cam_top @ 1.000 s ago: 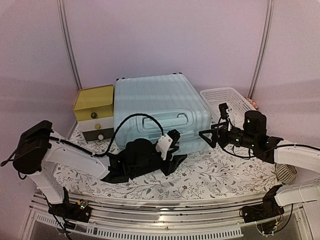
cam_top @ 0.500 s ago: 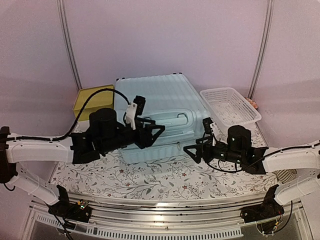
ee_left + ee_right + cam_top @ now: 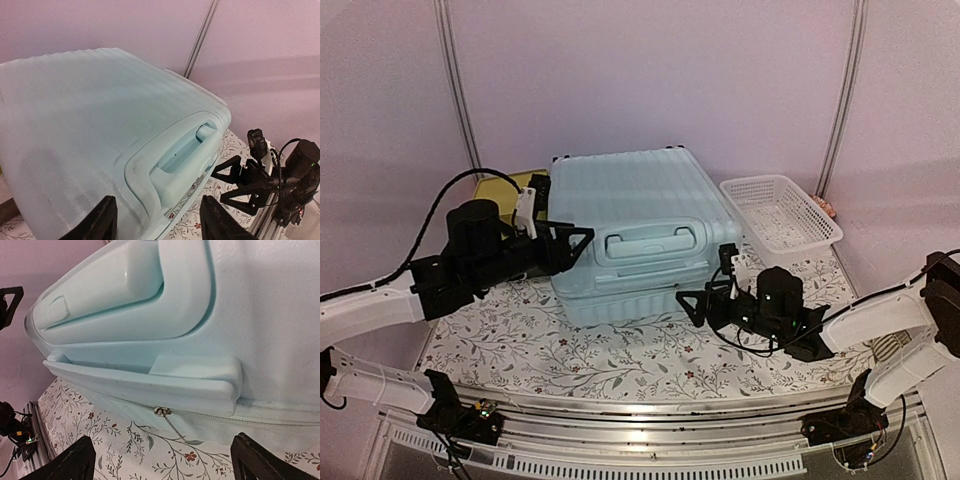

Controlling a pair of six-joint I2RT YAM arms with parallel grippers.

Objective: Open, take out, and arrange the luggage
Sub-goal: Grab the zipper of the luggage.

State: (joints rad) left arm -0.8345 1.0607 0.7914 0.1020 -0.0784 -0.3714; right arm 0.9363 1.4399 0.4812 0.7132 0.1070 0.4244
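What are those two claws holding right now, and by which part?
Nothing. The left gripper and right gripper both stand open near the luggage, gripping no part of it; its zipper pull hangs free before the right one.

"What does the room look like?"

"Plain, pale lilac walls (image 3: 650, 70), with two thin grey vertical strips (image 3: 459, 90), one far left and one far right. The light is soft and even."

"And the table (image 3: 500, 345)?"

"A white cloth (image 3: 620, 360) printed with leafy sprigs covers it. A metal rail (image 3: 650, 440) runs along the near edge."
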